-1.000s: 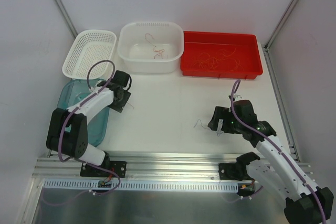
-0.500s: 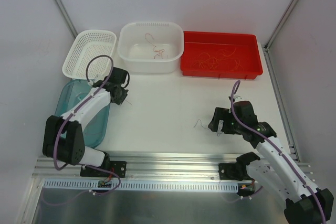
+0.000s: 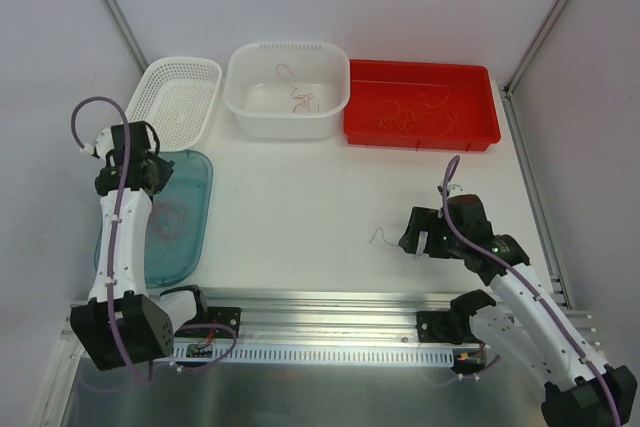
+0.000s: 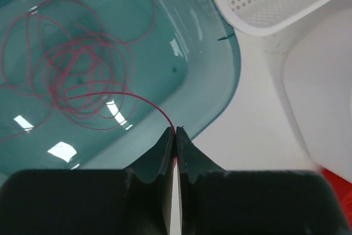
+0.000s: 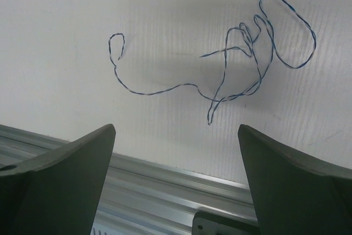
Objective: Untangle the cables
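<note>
Overhead view of a white worktop (image 3: 300,197) boxed in by white walls at the left, back and right of the frame. A grooved metal rail (image 3: 330,307) runs along its lower edge, where the two arm bases are bolted.

Three containers line the top edge, nearly touching:
- a white perforated basket (image 3: 175,97) at upper left
- a white tub (image 3: 288,122) in the middle
- a red tray (image 3: 420,134) at upper right

A teal tray (image 3: 200,197) lies at the left edge below the basket, its long side running top to bottom. Bare worktop stretches between the teal tray and the right arm, and from the containers down to the rail.

Thin cables lie in several places. A few reddish loops (image 3: 298,97) are in the tub and a pale curly scatter (image 3: 415,112) is in the red tray.

In the left wrist view, a pink-red cable (image 4: 137,97) lies coiled in the teal tray. One strand arcs from the coil at the left down to the frame's centre, where the left gripper (image 4: 175,136) is closed on it, over the tray's rim.

In the right wrist view, the right gripper (image 5: 176,136) hangs wide open, holding nothing, above a thin blue cable (image 5: 242,37) on the worktop beside the rail. The cable stretches left to right, with a hooked free end at the left and a loose tangle at the upper right.
</note>
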`<state>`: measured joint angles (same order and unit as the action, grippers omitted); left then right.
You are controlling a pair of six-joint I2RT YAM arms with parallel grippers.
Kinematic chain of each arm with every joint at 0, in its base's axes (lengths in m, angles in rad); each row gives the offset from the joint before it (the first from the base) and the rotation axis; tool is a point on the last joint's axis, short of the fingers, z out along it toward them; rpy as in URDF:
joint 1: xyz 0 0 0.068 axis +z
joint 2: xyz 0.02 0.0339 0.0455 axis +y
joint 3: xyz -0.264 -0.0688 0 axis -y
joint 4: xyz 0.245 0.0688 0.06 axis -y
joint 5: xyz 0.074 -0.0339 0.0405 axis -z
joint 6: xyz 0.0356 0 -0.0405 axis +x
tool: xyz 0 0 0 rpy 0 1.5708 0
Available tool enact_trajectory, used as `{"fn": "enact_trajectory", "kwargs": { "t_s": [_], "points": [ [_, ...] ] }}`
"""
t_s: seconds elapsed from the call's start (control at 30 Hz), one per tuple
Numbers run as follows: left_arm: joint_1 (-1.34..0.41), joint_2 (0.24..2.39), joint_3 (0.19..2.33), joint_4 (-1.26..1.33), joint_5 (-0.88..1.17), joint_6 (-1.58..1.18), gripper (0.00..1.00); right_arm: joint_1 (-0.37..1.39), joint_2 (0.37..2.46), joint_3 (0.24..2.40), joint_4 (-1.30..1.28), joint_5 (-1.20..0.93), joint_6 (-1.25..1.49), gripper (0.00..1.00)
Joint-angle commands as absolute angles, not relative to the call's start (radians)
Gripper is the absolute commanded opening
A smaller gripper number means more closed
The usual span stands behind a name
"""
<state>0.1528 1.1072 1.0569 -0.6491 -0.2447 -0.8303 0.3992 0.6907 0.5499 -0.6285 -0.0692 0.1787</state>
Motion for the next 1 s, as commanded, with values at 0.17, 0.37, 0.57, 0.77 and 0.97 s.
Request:
{"fn": "enact_trajectory", "kwargs": {
  "t_s": [0.17,0.37,0.57,0.77,0.97],
  "points": [
    [0.437,1.252,1.019,-0.693,-0.028,-0.563,0.08,0.403,0.683,0.604,-0.670,-0.037,0.160,1.00],
    [0.465,1.253,0.989,-0.689,-0.003,-0.546,0.66,0.403,0.706,0.624,-0.701,0.032,0.140,1.00],
    [0.463,1.096,0.979,-0.695,-0.002,-0.512,0.99,0.405,0.741,0.634,-0.683,0.095,0.176,1.00],
    [0.440,0.965,1.000,-0.724,0.172,-0.433,0.99,0.403,0.813,0.630,-0.606,0.149,0.210,1.00],
    [0.273,0.917,1.054,-0.817,0.224,-0.347,0.99,0.403,0.910,0.624,-0.552,0.175,0.259,0.99]
  ]
}}
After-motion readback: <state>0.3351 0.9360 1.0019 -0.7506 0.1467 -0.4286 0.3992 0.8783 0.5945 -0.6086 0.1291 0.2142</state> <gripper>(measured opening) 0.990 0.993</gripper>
